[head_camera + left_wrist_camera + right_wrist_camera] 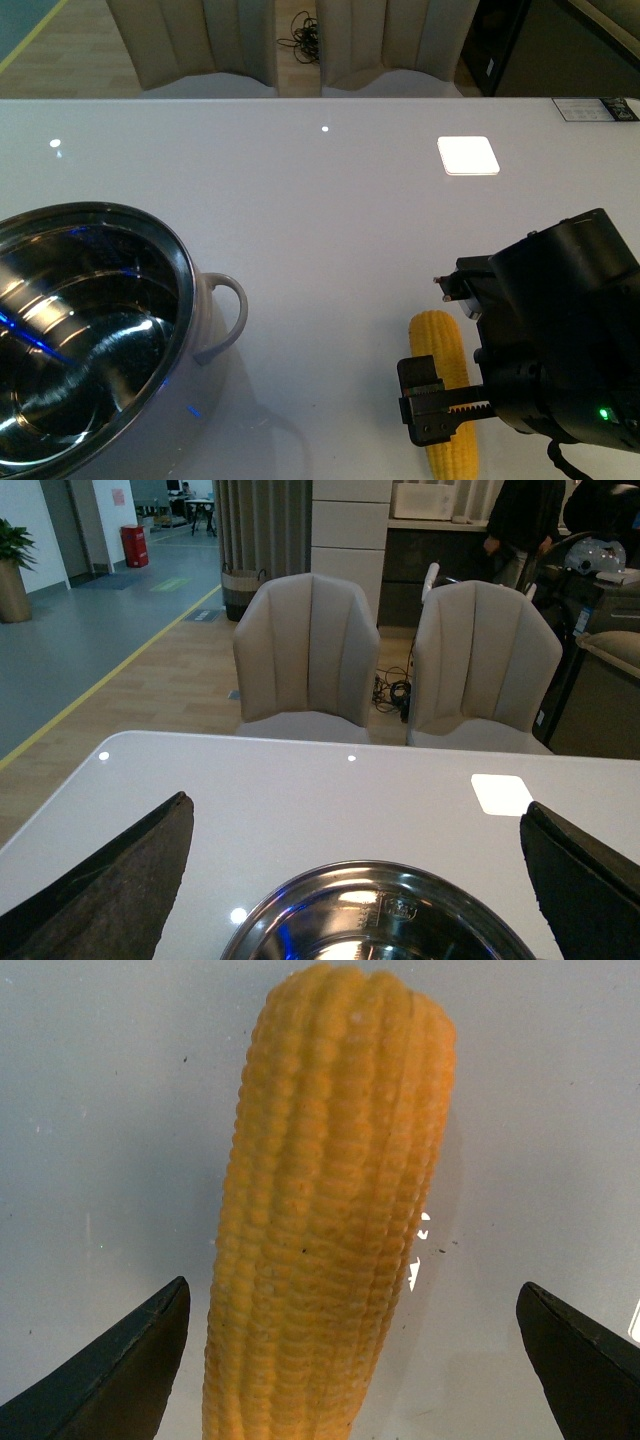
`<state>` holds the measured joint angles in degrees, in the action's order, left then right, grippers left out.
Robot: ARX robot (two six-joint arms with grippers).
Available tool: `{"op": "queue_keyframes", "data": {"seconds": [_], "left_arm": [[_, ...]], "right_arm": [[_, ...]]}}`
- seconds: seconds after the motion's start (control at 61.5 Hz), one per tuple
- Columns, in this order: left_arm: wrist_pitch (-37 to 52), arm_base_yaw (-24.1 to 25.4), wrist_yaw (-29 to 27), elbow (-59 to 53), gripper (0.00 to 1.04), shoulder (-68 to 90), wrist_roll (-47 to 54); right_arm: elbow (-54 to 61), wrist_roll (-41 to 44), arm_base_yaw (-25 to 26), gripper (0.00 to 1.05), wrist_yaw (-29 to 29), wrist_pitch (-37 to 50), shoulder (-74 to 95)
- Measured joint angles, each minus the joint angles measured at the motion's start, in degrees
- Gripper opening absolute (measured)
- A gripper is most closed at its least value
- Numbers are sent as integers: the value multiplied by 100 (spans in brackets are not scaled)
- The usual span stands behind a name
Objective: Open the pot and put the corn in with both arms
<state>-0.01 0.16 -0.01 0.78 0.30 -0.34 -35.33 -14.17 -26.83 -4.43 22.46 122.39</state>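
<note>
The pot (pixel 70 330) stands at the table's near left with its shiny steel inside showing, nothing on top, and its cream loop handle (pixel 228 318) pointing right. In the left wrist view its rim (pixel 380 875) lies just below my left gripper (pixel 356 808), which is open and holds nothing. The yellow corn (pixel 441 352) lies on the table at the near right, lengthwise away from me. My right gripper (pixel 352 1290) hangs open over it, and the corn (pixel 330 1220) sits between the fingers, nearer one finger (pixel 130 1360), touching neither.
The glossy white table (pixel 330 220) carries a bright square light reflection (pixel 467 155). Two cream chairs (pixel 308 650) stand behind its far edge. A label (pixel 598 108) lies at the far right corner. The right arm's black body (pixel 560 340) fills the near right.
</note>
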Motion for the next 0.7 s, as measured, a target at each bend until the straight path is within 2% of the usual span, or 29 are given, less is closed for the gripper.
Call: {"op": "queue_keyframes", "data": {"seconds": [0.26,0.585,0.699], "left_arm": [[0,0,0,0,98,0,0],[0,0,2,0,98,0,0],[0,0,2,0,98,0,0]], "right_arm": [[-66,-87,-101,94,103,66,348],[-192,-133,-109,44,118,138,544],[-129,-129,-70,34,151,162,485]]}}
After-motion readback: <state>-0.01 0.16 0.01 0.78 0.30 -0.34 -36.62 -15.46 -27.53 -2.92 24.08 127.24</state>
